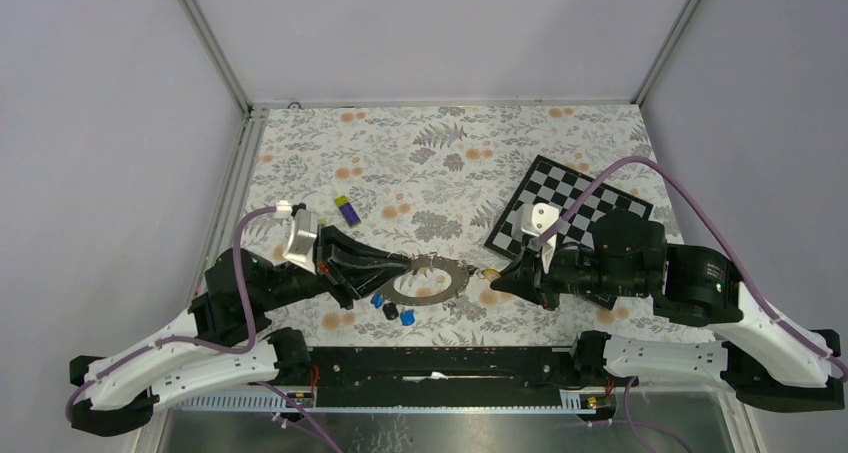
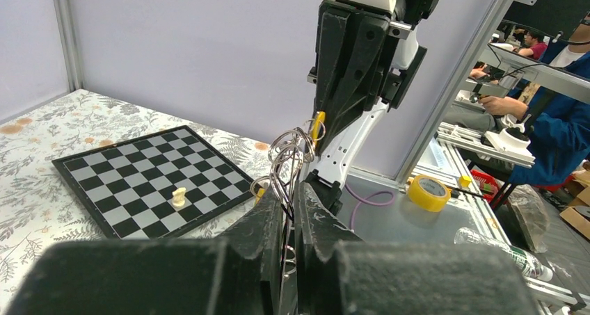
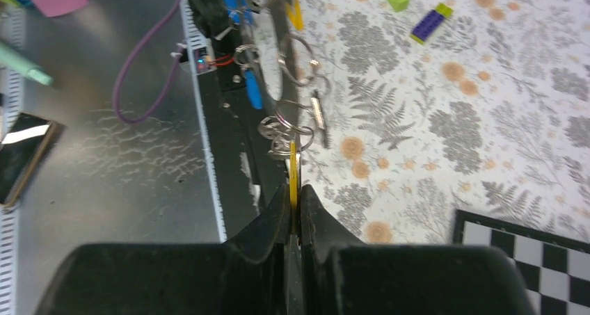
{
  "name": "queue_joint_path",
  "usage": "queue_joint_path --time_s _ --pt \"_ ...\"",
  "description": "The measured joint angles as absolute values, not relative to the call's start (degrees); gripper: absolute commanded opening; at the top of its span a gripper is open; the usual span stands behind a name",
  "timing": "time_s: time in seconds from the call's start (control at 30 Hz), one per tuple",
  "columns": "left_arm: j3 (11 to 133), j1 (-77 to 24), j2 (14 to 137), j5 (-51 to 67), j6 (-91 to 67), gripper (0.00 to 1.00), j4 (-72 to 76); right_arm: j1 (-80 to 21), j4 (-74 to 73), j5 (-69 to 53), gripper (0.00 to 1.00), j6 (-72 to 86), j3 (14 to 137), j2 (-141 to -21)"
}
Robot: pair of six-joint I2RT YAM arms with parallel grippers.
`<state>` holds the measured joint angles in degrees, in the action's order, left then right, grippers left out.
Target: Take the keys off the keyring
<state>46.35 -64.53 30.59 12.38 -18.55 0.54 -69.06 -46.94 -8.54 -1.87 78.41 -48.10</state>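
The keyring (image 1: 432,279), a large flat grey ring, hangs between both grippers high above the floral table. My left gripper (image 1: 403,267) is shut on its left rim; in the left wrist view (image 2: 288,186) the ring's edge (image 2: 286,273) runs between the fingers. My right gripper (image 1: 502,276) is shut on a yellow-headed key (image 3: 293,165) that hangs from small split rings (image 3: 282,131) on the ring's right side. Blue and black keys (image 1: 392,309) dangle under the ring. A silver key (image 3: 318,113) and a blue key (image 3: 254,92) show in the right wrist view.
A chessboard (image 1: 575,205) with one white piece (image 1: 540,216) lies at the right rear, by the right arm. A purple-and-green block (image 1: 347,210) and a green piece (image 1: 391,213) lie behind the ring. A black rail (image 1: 440,361) runs along the near edge.
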Motion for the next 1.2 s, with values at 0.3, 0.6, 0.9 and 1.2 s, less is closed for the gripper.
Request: queue_joint_path --time_s 0.3,0.6,0.9,1.2 --pt "46.35 -64.53 29.19 12.40 -18.39 0.00 0.38 -69.08 -47.53 -0.32 0.00 -3.95 76.77 -46.44" --pt "46.35 -64.53 29.32 12.40 -17.98 0.00 -0.78 -69.10 -45.41 2.02 0.00 -4.27 73.30 -46.28" --pt "46.35 -64.53 29.34 12.40 -17.98 0.00 -0.75 -69.10 -44.23 1.65 0.00 -4.34 72.44 -46.74" --pt "46.35 -64.53 29.89 12.45 -17.98 0.00 -0.69 -69.10 -42.96 -1.19 0.00 -4.54 72.23 -46.87"
